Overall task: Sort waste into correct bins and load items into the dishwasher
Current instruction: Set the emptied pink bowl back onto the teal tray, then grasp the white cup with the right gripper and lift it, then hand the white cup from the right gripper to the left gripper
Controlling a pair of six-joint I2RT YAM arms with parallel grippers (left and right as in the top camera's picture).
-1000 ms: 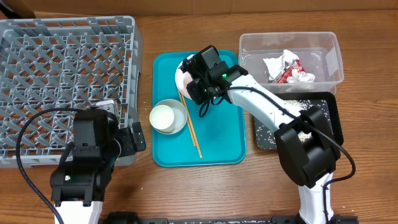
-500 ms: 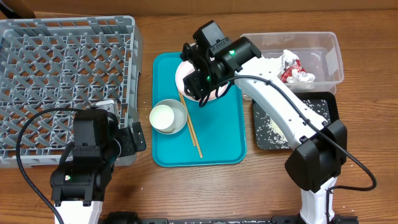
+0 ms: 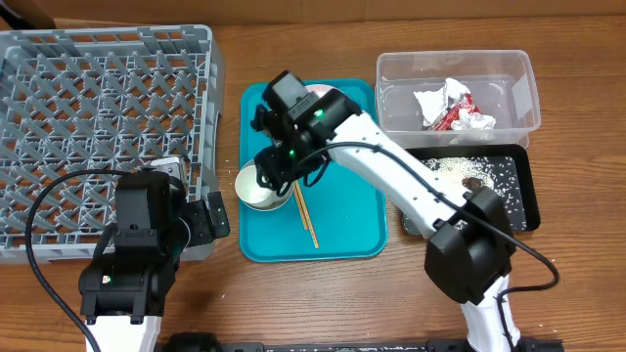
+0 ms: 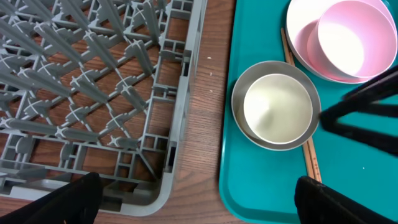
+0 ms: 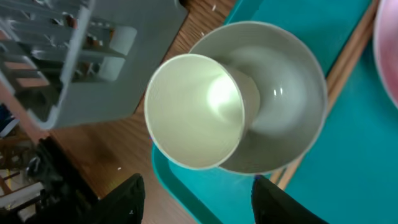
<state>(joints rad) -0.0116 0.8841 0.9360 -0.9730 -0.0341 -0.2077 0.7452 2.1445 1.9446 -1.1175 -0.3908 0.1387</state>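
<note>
**One cup [image 5: 194, 111] in the bowl [image 5: 283, 118], right gripper [image 5: 198, 190] spread beside it**

That white cup sits inside the bowl at the left edge of the teal tray [image 3: 342, 223]. Two chopsticks [image 3: 305, 213] lie just right of the bowl. Close by the bowl hangs the right gripper, fingers apart, gripping nothing. By the near right corner of the rack [image 3: 98, 108] is the left gripper [image 4: 196, 196], fingers wide apart and empty. Far right, the tub [image 3: 523, 93] holds a wrapper [image 3: 460, 117] and paper [image 3: 435, 98]. Nearer, the black tray [image 3: 529, 196] carries rice [image 3: 499, 176].
</note>
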